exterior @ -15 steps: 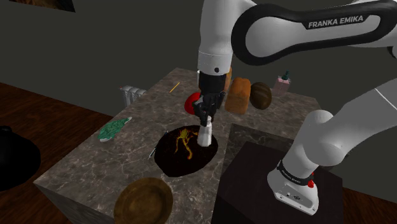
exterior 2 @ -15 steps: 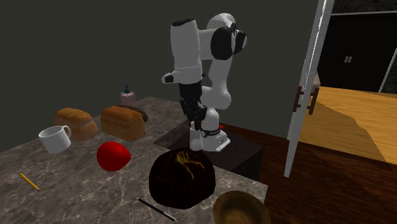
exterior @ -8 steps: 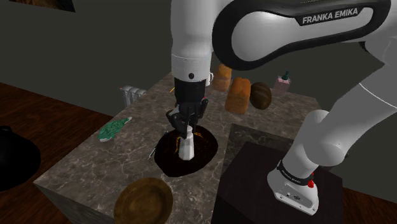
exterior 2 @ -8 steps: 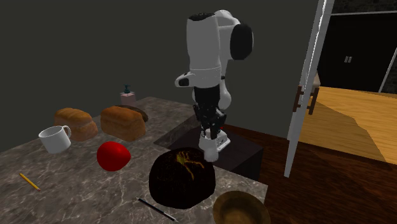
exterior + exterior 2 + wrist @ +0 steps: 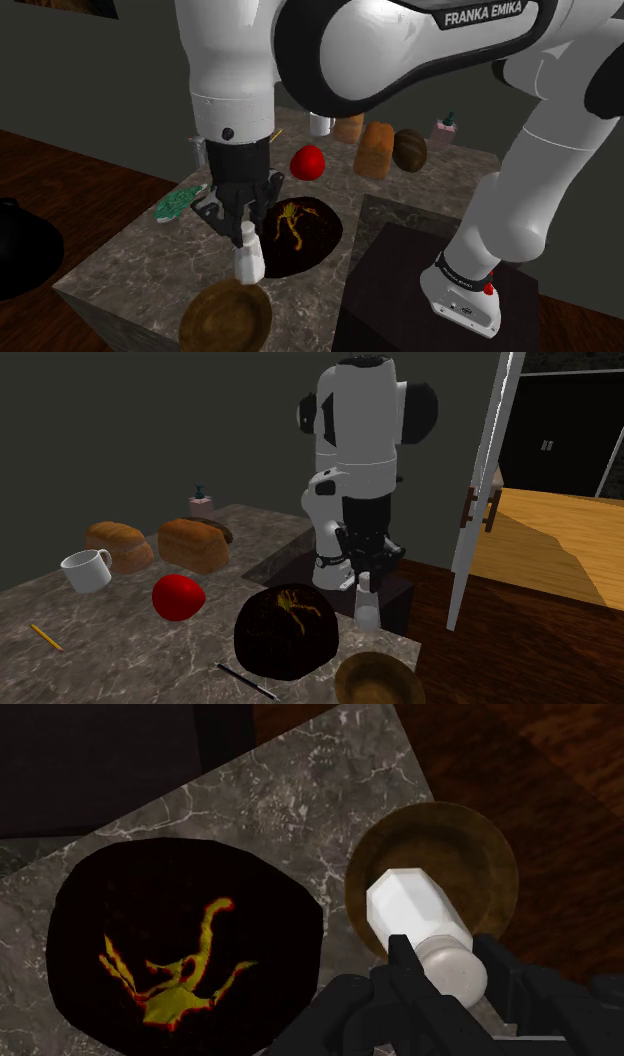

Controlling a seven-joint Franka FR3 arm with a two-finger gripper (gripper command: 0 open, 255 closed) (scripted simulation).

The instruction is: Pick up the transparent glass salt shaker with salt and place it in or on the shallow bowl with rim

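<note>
My gripper (image 5: 243, 232) is shut on the salt shaker (image 5: 248, 262), a plain white faceted bottle that hangs cap-up below the fingers. It hovers just above the far rim of the brown shallow bowl (image 5: 226, 316) at the table's near corner. In the wrist view the shaker (image 5: 420, 922) is clasped between the fingers of the gripper (image 5: 445, 969) and overlaps the bowl (image 5: 490, 844). The second exterior view shows the gripper (image 5: 366, 580) holding the shaker (image 5: 368, 607) above and behind the bowl (image 5: 378, 679).
A black plate with a yellow pattern (image 5: 300, 235) lies beside the bowl. A red object (image 5: 308, 161), bread loaves (image 5: 375, 148), a white mug (image 5: 88, 570), a green item (image 5: 180, 201) and a pencil (image 5: 45, 637) sit further off. A dark pen (image 5: 245, 680) lies near the plate.
The arm has carried the shaker from over the black plate toward the table's near corner, down the shoulder view, to above the brown bowl's rim. The grip stayed shut.
</note>
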